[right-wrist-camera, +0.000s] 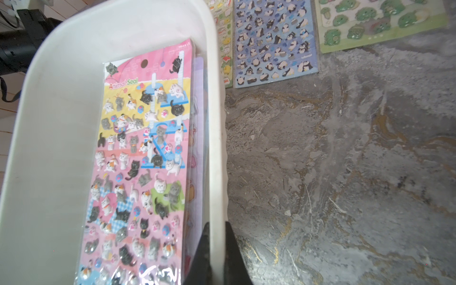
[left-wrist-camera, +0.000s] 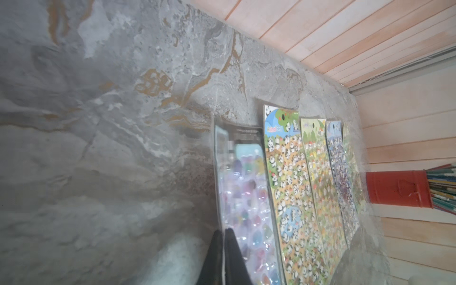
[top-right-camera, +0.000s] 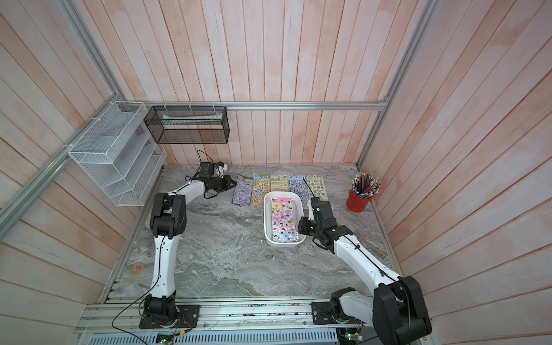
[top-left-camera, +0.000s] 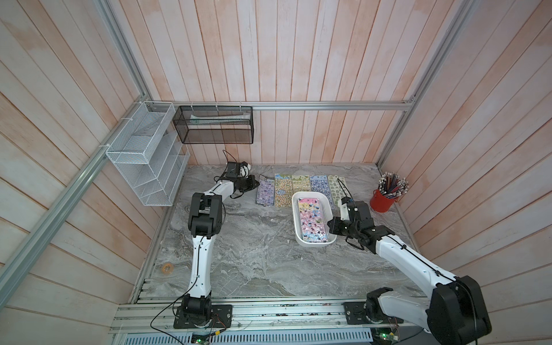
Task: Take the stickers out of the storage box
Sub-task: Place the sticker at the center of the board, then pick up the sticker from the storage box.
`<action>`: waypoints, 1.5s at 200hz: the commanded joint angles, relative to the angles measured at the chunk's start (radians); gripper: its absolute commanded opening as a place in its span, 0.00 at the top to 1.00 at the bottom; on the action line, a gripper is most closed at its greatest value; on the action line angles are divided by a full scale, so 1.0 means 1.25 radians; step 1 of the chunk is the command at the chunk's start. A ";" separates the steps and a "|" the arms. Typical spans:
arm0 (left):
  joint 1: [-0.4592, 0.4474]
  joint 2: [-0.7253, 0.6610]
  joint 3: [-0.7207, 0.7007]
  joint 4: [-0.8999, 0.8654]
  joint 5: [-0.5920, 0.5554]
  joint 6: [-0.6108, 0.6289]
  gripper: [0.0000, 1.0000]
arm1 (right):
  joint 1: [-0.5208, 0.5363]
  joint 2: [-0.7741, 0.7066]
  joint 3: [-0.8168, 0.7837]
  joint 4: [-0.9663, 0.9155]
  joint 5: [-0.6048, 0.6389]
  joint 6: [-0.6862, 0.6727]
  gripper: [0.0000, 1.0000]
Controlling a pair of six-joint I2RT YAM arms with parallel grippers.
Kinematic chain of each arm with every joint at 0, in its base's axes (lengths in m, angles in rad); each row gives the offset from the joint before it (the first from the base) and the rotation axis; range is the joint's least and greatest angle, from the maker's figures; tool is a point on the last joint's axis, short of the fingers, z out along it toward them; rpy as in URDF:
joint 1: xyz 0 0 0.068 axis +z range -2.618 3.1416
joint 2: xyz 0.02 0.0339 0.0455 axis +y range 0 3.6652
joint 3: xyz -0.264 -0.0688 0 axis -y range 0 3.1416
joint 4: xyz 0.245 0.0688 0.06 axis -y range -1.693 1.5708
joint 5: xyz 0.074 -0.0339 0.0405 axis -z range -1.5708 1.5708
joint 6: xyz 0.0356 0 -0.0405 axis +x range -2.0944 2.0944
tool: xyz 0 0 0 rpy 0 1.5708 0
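A grey marbled table is enclosed by pale pink plank walls. A white wire rack is hung on the left wall and a black mesh basket on the back wall. A red cup filled with pencils is stood at the table's far right.

The box is set right of the table's middle, with its long side running away from the robot. A stack of stickers is lodged in it against the right wall and is topped by a pink cat sheet. A lilac edge is seen beneath that sheet in the right wrist view. How many are stacked cannot be told.

Five more sheets are laid flat, side by side, in a row just behind the box. From left to right they are a purple sheet, a panda sheet, a green sheet, a penguin sheet and a frog sheet.

The left gripper is lowered at the purple sheet's far left corner. In the left wrist view its fingers are seen almost together, with the sleeve's edge between them. Whether the sleeve is pinched or let go cannot be told.

The right gripper is clenched on the box's right wall, toward its near end. One finger is placed inside the box and the other outside.
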 commanded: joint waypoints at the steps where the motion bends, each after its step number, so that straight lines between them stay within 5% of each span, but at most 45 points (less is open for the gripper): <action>1: 0.006 0.012 0.029 -0.019 -0.030 0.011 0.69 | -0.003 0.002 0.018 0.019 -0.024 -0.004 1.00; 46: 0.008 -0.078 0.006 -0.028 -0.085 0.022 0.50 | 0.037 0.026 0.020 0.031 0.000 0.011 1.00; 117: -0.012 -0.432 -0.253 0.038 -0.185 -0.070 0.52 | 0.141 0.133 0.032 0.117 0.049 0.057 1.00; 171: -0.173 -0.651 -0.458 -0.022 -0.341 -0.060 0.58 | 0.189 0.225 0.035 0.193 0.097 0.094 1.00; 247: -0.407 -0.677 -0.574 -0.049 -0.460 -0.099 0.62 | 0.209 0.255 0.004 0.258 0.114 0.118 1.00; 300: -0.472 -0.595 -0.578 -0.060 -0.501 -0.139 0.56 | 0.217 0.255 -0.013 0.274 0.117 0.125 1.00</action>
